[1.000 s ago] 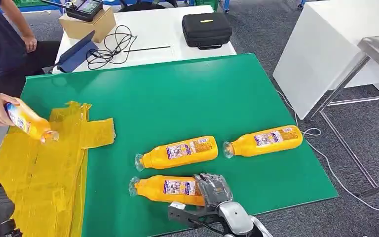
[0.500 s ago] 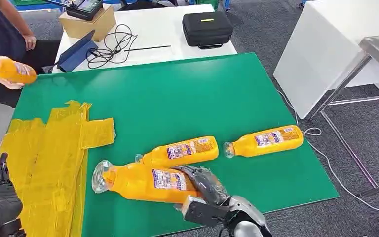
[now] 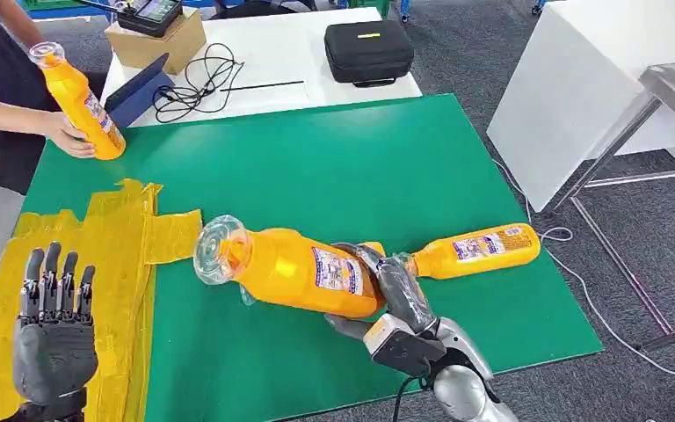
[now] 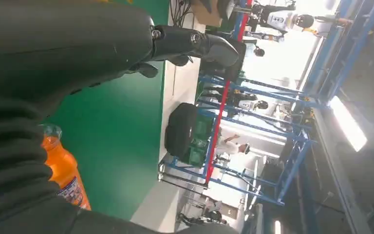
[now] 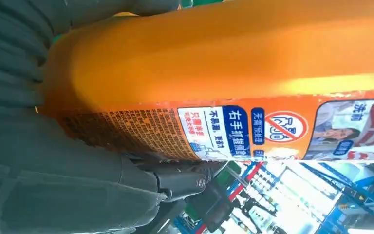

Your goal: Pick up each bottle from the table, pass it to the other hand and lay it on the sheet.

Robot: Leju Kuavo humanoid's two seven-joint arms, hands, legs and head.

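Orange bottle (image 3: 294,268) is being carried above the green table (image 3: 334,167), right hand (image 3: 387,294) grasping its base; long axis is pointing cap-first toward the released, spread left hand (image 3: 53,338) waiting over the yellow sheet (image 3: 114,264).

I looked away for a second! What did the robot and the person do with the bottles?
The right hand lifted its bottle off the green table, toward the raised left hand. The person's hand stood another bottle upright. The far-right bottle stayed.
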